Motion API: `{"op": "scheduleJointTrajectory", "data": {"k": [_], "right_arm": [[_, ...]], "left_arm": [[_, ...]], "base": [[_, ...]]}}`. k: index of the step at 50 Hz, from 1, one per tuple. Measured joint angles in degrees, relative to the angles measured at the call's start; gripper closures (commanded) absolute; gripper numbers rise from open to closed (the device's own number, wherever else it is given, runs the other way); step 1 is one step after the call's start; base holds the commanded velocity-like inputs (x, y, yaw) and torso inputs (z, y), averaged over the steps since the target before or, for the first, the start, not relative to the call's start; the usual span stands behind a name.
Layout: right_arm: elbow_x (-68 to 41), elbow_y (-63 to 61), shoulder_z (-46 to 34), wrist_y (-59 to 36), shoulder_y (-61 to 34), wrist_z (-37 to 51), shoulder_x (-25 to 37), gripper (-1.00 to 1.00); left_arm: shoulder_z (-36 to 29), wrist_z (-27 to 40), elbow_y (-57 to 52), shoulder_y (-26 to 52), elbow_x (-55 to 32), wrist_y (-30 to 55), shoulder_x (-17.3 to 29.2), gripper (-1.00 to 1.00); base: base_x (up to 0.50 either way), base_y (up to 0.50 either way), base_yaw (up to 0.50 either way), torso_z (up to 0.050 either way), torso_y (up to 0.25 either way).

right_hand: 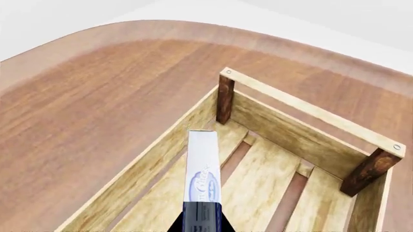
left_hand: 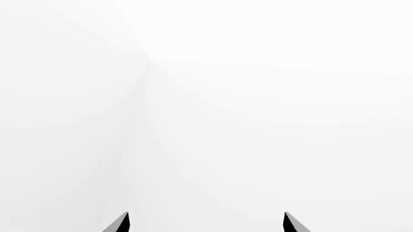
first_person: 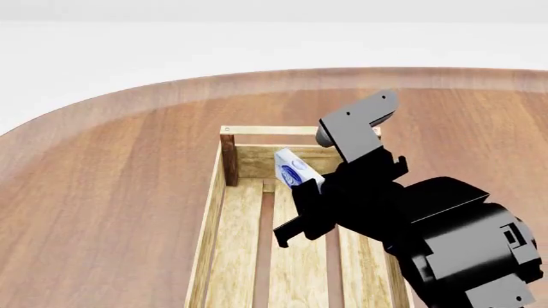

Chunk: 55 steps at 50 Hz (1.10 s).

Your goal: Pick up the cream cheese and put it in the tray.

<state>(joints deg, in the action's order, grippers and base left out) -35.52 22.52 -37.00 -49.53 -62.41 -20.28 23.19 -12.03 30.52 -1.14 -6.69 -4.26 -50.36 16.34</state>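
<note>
One cream cheese (right_hand: 202, 169) in right pincer (right_hand: 201, 215) above one tray (right_hand: 290, 128).

Head and right wrist views share the tray (first_person: 224, 192); left wrist faces blank white.

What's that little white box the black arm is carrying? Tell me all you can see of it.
The cream cheese is a small, flat, pale box with a blue oval logo on its face. The right tool grips one end, so it sticks out tilted, hanging over the slatted floor of the tray near its far end. Nothing else touches it.
</note>
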Motion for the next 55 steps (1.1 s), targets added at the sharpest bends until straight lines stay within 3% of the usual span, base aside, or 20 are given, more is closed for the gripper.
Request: {"op": "scheduleJointTrajectory", "data": {"k": [31,55], "right_arm": [[0.7,0.7,-1.0,0.5,0.1,0.3,-0.1,1.0],[1.1,1.6,-1.3,1.3,0.1,0.6,-0.2,1.0]], "left_arm": [[0.5,1.1,0.0,0.2,1.3,0.6,-0.2,-1.0],[0.5,1.7,0.3,0.5,1.7,1.0,-0.2,-1.0]], "base": [[0.0,0.0,0.0,0.0,0.001],[0.0,0.0,0.0,0.0,-0.11]]}}
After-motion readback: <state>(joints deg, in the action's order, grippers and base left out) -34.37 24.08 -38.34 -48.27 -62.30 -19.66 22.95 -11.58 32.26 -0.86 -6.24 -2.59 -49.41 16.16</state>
